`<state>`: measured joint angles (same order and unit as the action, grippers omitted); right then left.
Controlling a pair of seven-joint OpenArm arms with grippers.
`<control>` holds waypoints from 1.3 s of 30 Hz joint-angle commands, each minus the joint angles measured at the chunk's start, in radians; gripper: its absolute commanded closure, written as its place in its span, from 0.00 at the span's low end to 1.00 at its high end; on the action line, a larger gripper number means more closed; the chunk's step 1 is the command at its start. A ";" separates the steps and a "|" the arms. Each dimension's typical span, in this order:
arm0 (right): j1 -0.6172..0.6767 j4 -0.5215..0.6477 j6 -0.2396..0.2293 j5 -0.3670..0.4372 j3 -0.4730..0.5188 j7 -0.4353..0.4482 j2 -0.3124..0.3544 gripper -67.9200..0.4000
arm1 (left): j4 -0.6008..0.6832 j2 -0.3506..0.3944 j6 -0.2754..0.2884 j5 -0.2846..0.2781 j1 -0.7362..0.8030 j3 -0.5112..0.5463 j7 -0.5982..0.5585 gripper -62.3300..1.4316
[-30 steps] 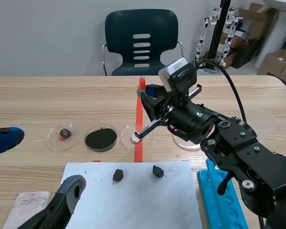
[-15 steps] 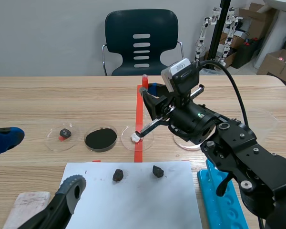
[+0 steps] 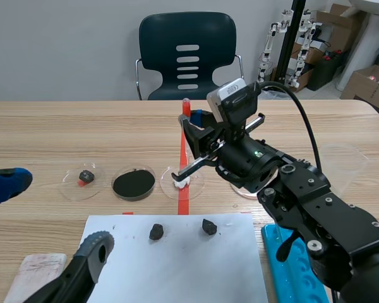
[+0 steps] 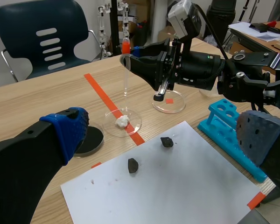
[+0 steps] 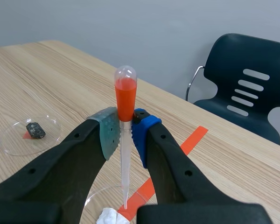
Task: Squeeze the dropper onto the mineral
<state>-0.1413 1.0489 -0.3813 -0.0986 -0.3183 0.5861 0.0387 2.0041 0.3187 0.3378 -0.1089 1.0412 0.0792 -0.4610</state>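
My right gripper (image 5: 126, 127) is shut on a clear dropper (image 5: 125, 95) with an orange-red bulb, held upright by the stem just under the bulb. The dropper's tip hangs a little above a white mineral lump (image 5: 109, 217) lying in a clear petri dish (image 3: 194, 178). In the scene view the right gripper (image 3: 192, 124) stands over the orange tape line, above the white mineral (image 3: 180, 182). From the left wrist view, the dropper (image 4: 126, 50) is upright over the mineral (image 4: 122, 121). My left gripper (image 4: 163, 135) is open and holds nothing, well above the table.
A dish of black powder (image 3: 134, 183) and a dish with a dark rock (image 3: 85, 177) lie left of the mineral's dish. Two black rocks (image 3: 156, 231) (image 3: 208, 226) rest on white paper. A blue tube rack (image 3: 297, 271) stands at the front right, a chair (image 3: 187, 57) behind the table.
The right arm has shifted slightly left with the dropper, so its tip now sits closer over the white mineral. The left arm has not moved.
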 commanded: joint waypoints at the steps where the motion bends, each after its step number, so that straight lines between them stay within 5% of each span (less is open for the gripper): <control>1: -0.028 0.003 0.000 0.008 0.003 0.015 -0.003 0.88 | 0.006 -0.002 0.002 -0.007 0.003 -0.002 -0.013 0.00; 39: -0.027 0.003 -0.001 0.008 0.003 0.017 -0.005 0.95 | 0.006 -0.002 0.002 -0.007 0.003 -0.002 -0.013 0.00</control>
<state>-0.1410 1.0489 -0.3813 -0.0986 -0.3183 0.5835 0.0387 2.0041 0.3187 0.3378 -0.1089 1.0412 0.0792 -0.4610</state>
